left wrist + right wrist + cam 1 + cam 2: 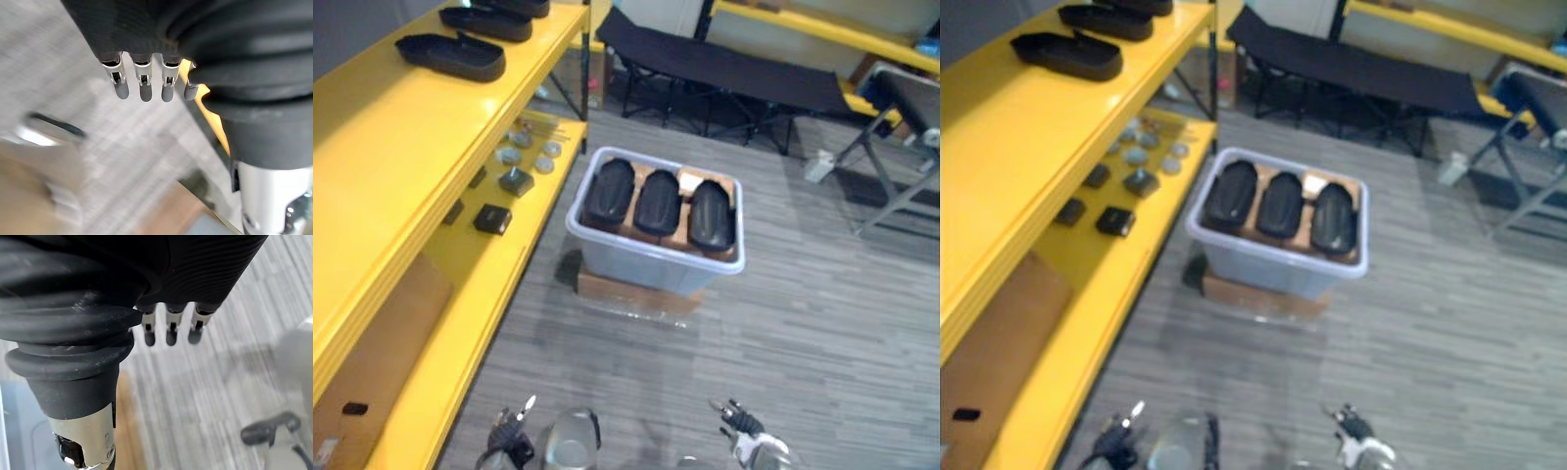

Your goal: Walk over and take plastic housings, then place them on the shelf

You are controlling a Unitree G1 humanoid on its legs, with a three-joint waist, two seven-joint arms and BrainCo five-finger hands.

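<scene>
Black housings [658,202] in bin [636,266], 12 o'clock | likely light, stiff, slick; grip long edges | left hand [142,84], right hand [171,331] slack, empty

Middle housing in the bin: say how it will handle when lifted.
The middle housing looks like a moulded shell: probably stiff and light. Its smooth domed back may slip. Close-packed neighbours in the bin could snag.

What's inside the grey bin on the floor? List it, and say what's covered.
Three black plastic housings lie side by side in the grey bin, on a brown liner, with a small white piece behind them. Whatever lies beneath the housings and liner is covered.
</scene>
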